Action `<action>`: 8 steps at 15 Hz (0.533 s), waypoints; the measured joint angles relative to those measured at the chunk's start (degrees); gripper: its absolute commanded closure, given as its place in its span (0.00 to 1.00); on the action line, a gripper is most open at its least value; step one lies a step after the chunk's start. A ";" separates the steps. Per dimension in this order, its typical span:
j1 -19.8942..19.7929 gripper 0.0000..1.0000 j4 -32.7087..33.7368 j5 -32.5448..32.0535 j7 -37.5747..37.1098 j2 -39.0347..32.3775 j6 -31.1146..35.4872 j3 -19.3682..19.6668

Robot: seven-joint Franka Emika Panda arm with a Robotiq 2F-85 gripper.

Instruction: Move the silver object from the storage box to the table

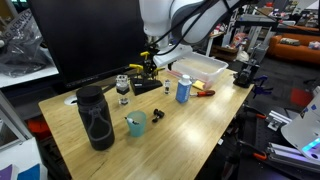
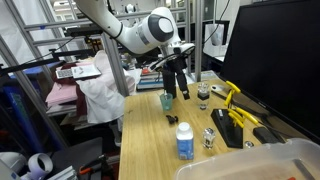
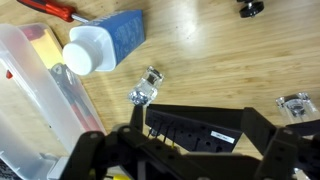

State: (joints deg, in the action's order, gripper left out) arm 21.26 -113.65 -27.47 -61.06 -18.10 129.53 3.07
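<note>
Silver object (image 3: 145,88): small, shiny and faceted, lying on the desk (image 3: 220,50). It is outside the storage box (image 3: 25,70), just beside the blue-labelled bottle (image 3: 108,42) and not touching it. In an exterior view it sits right of that bottle (image 2: 208,137). Gripper (image 2: 172,88) is raised above the desk; fingers (image 3: 88,150) are spread apart and hold nothing.

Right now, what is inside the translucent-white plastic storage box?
The storage box seems to hold a small red item in one exterior view; the small silver object lies outside it on the light wood-grain table. Its walls hide part of the floor, so that part is unchecked.
</note>
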 measured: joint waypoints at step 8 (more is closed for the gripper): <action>-7.74 0.00 0.63 0.86 -4.24 8.13 -9.25 0.92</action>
State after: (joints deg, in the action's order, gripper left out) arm 13.52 -113.02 -26.61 -65.30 -9.98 120.28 3.99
